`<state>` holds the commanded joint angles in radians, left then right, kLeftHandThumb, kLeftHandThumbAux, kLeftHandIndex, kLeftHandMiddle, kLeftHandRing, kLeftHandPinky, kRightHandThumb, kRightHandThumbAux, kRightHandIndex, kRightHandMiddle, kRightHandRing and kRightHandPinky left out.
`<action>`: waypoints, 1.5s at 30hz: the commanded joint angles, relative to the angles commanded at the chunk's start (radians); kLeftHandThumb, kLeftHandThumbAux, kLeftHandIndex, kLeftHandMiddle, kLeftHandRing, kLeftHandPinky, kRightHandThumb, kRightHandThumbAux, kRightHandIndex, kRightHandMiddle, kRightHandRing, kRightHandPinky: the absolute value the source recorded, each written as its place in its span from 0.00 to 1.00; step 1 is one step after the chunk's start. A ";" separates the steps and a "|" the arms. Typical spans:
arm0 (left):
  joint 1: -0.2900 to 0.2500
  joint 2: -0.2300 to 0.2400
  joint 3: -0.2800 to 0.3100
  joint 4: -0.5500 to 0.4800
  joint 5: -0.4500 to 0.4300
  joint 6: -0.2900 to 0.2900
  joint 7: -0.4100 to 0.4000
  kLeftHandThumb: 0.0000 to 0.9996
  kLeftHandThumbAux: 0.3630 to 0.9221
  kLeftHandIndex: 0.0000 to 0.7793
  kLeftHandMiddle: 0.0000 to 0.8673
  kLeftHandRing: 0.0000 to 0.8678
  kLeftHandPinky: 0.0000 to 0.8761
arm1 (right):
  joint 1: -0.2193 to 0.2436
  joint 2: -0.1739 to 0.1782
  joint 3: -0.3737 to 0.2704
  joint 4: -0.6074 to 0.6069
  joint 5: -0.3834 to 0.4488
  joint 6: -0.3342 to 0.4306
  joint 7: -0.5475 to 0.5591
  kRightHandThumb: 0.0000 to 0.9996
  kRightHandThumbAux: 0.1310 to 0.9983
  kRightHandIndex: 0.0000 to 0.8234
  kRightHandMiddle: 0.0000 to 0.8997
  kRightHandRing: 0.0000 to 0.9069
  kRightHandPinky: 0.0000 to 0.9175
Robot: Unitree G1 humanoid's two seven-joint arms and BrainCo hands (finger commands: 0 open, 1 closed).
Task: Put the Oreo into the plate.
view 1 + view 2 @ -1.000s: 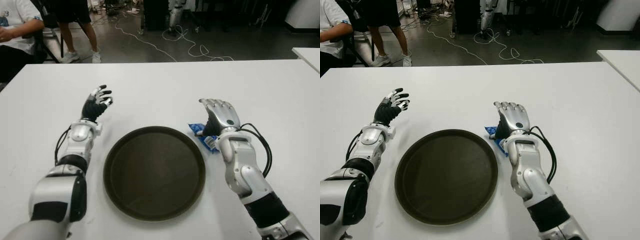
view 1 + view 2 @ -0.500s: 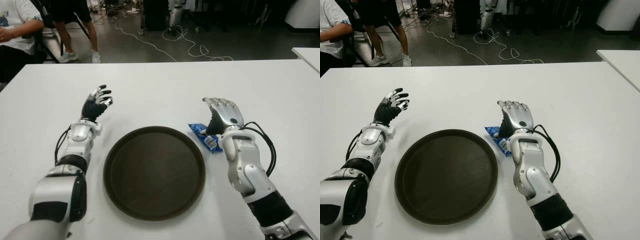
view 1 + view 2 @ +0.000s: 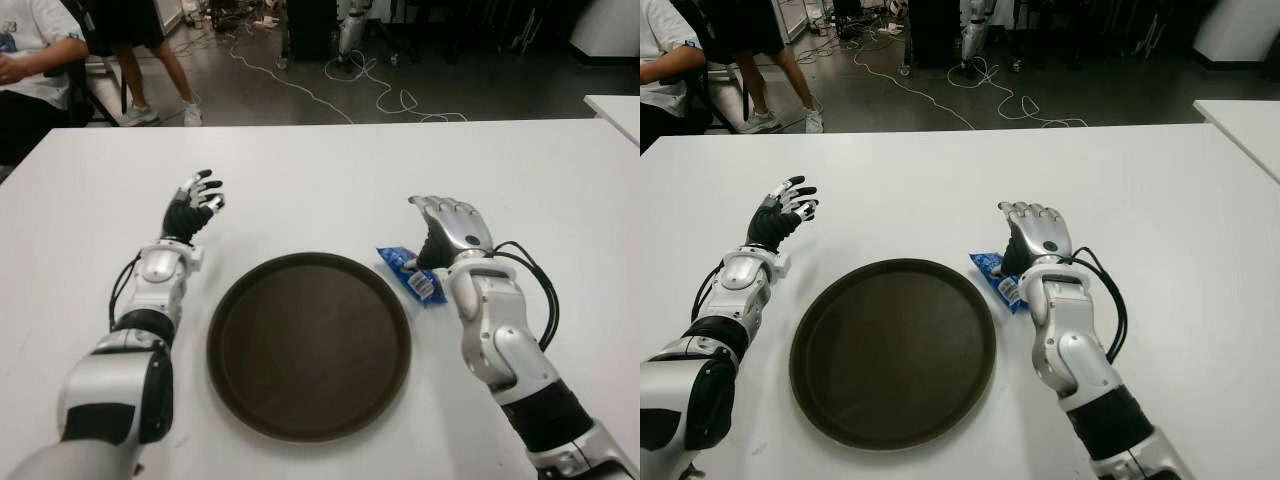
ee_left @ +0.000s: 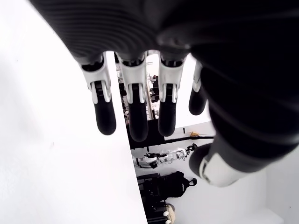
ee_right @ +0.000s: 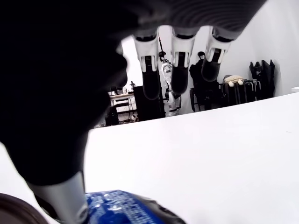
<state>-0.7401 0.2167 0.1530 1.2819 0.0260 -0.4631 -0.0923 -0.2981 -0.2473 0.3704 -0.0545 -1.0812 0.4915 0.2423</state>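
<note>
A blue Oreo packet [image 3: 410,272] lies on the white table [image 3: 330,190] just right of the round dark plate [image 3: 309,343], touching or nearly touching its rim. My right hand [image 3: 447,228] hovers beside the packet's right end with fingers relaxed and holding nothing; its wrist view shows the blue packet [image 5: 126,207] under the thumb and the fingers [image 5: 180,74] extended. My left hand [image 3: 193,207] shows at the plate's upper left, fingers spread and apart from everything.
Another white table [image 3: 615,108] stands at the far right. People sit and stand beyond the table's far left corner [image 3: 40,60]. Cables [image 3: 380,90] lie on the dark floor behind.
My right hand has shifted slightly to the right, uncovering more of the Oreo packet. The left hand and the plate have not moved.
</note>
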 joint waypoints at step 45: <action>0.001 0.002 -0.013 0.000 0.011 -0.001 0.019 0.14 0.61 0.18 0.26 0.25 0.26 | 0.070 0.056 -0.066 0.015 0.185 0.004 -0.200 0.00 0.68 0.09 0.11 0.10 0.06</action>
<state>-0.7391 0.2187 0.1404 1.2824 0.0373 -0.4636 -0.0731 -0.2282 -0.1912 0.3045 -0.0397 -0.8958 0.4955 0.0419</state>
